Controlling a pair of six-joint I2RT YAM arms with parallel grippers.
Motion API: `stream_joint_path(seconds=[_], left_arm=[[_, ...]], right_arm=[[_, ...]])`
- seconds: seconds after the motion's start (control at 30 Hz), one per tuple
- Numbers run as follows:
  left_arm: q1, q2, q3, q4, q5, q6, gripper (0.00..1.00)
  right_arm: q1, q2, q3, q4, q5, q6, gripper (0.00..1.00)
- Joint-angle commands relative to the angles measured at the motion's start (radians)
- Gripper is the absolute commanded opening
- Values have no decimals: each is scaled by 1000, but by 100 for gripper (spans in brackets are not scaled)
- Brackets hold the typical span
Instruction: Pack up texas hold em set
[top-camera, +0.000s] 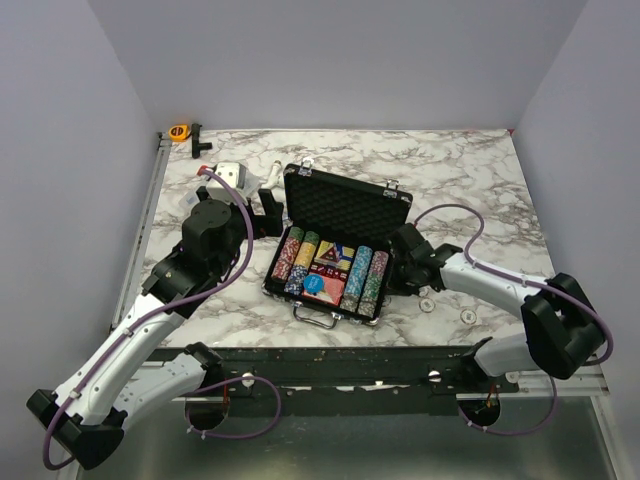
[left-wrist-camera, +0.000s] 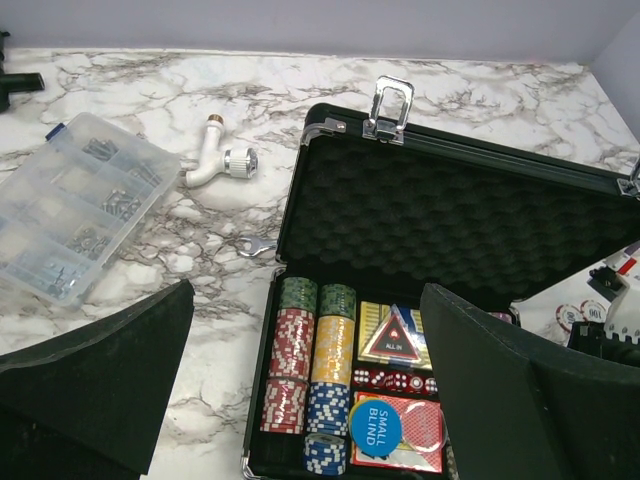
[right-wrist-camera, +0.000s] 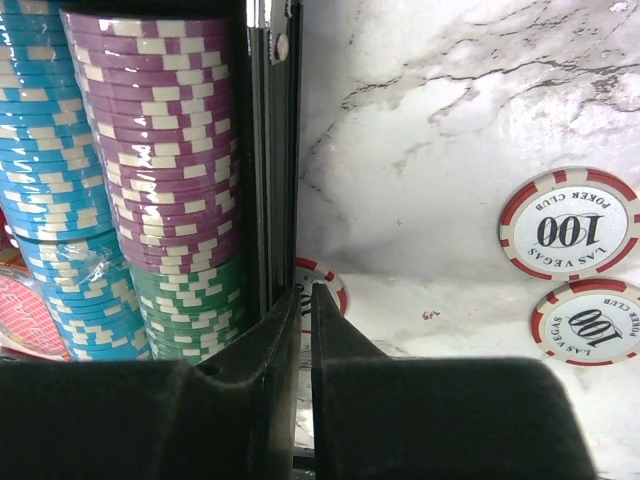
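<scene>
The black silver-trimmed briefcase (top-camera: 345, 205) stands open mid-table, foam lid (left-wrist-camera: 450, 215) raised. Rows of poker chips (left-wrist-camera: 295, 345) fill its tray beside a red card deck (left-wrist-camera: 420, 425), a blue "small blind" disc (left-wrist-camera: 375, 428), dice (left-wrist-camera: 395, 381) and an "all in" triangle (left-wrist-camera: 393, 338). My left gripper (left-wrist-camera: 308, 292) hovers open over the case's left side (top-camera: 265, 215). My right gripper (right-wrist-camera: 305, 292) is down at the case's outer right wall (top-camera: 402, 262), its jaws shut to a sliver, tips over a red-and-white loose chip (right-wrist-camera: 330, 280) lying on the table. Two more loose chips (right-wrist-camera: 567, 230) (right-wrist-camera: 590, 322) lie to the right.
A clear plastic compartment box (left-wrist-camera: 75, 215) sits left of the case, with a white pipe fitting (left-wrist-camera: 220, 163) and a small wrench (left-wrist-camera: 255, 246) between them. An orange tape measure (top-camera: 179, 132) lies in the far left corner. White walls enclose the table.
</scene>
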Motion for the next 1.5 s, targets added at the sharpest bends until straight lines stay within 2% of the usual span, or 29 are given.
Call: stream_joint_path(seconds=[0.0, 0.1, 0.23, 0.3, 0.4, 0.47, 0.57, 0.67, 0.87, 1.33, 1.47], left_arm=[[5, 10, 28, -6, 25, -9, 95], [6, 15, 28, -6, 25, -9, 95], [6, 23, 26, -2, 26, -9, 94], [5, 31, 25, -2, 27, -9, 94], [5, 43, 28, -4, 31, -10, 94], [5, 49, 29, -6, 37, -12, 94], [5, 54, 31, -5, 45, -15, 94], [5, 58, 32, -6, 53, -17, 94], [6, 57, 34, -8, 44, -13, 94], [5, 48, 39, -14, 53, -10, 94], [5, 42, 39, -14, 55, -10, 94]], right_arm=[[62, 124, -59, -72, 130, 38, 11], [78, 117, -60, -117, 168, 71, 9], [79, -42, -89, -64, 133, 78, 7], [78, -135, -85, -61, 165, 85, 7], [64, -211, -52, -141, 249, 97, 7], [42, -207, -30, -213, 273, 98, 7], [34, -165, -22, -215, 218, 37, 11], [34, -94, -17, -162, 103, -16, 21], [34, -67, -28, -80, 38, -38, 34], [33, 21, 6, -51, 38, -73, 34], [34, 49, 27, -104, 84, -66, 33]])
